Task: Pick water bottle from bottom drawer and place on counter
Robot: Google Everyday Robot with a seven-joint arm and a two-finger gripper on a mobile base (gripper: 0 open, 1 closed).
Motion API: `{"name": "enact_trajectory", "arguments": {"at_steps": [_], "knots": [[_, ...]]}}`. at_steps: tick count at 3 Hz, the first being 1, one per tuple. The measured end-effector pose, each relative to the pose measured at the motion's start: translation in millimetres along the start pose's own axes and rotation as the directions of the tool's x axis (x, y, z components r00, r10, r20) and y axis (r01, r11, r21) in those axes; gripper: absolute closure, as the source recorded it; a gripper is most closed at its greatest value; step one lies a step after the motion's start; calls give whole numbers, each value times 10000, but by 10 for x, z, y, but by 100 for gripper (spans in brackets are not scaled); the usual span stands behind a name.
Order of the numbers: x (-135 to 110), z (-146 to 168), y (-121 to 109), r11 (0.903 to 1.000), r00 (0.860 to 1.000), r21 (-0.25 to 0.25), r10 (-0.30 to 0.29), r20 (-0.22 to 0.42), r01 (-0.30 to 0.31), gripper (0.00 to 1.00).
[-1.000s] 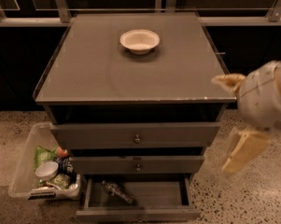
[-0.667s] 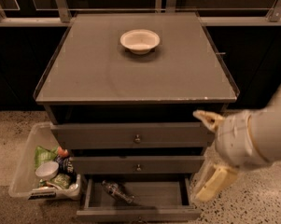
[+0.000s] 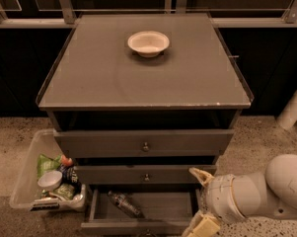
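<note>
**Water bottle (image 3: pixel 124 204) lies in the open bottom drawer (image 3: pixel 138 227), hand (image 3: pixel 197 201) open beside it**

At 6 o'clock in the view, the water bottle rests on its side on the flat grey floor of the bottom drawer. It is a small clear ribbed cylinder, slanted from 10 o'clock towards 4 o'clock. The drawer is shallow and pulled well out, and its plain front meets the lower edge of the view.

The hand sits at 5 o'clock, just off the drawer's right-hand corner and level with the bottom drawer. Its two cream, wedge-shaped fingers (image 3: pixel 201 175) are spread apart and grasp nothing. Behind them comes a ribbed white cuff and the smooth, rounded white arm (image 3: pixel 286 184).

The table (image 3: pixel 138 83) is a broad, glossy grey slab with a thin raised edge. A shallow, round, pale bowl (image 3: pixel 148 42) stands on it at 12 o'clock.

The top drawer (image 3: pixel 145 143) and the middle drawer each carry a small round metal knob.

At 8 o'clock, a clear plastic bin (image 3: pixel 29 157) on the speckled stone floor (image 3: pixel 266 137) holds crumpled, colourful snack packets (image 3: pixel 49 164).
</note>
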State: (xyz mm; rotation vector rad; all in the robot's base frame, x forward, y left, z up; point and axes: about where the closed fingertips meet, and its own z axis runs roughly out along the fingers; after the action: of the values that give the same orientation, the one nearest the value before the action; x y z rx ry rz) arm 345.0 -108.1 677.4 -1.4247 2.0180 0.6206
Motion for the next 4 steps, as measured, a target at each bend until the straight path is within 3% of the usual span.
{"name": "enact_trajectory", "arguments": {"at_steps": [2, 3, 4], "knots": [[25, 5, 100, 9957, 9987, 928, -8, 501, -39, 0], [321, 376, -81, 9854, 9889, 1587, 380, 1438, -609, 0], [753, 873, -589, 9602, 9727, 2421, 867, 2155, -1392, 0]]}}
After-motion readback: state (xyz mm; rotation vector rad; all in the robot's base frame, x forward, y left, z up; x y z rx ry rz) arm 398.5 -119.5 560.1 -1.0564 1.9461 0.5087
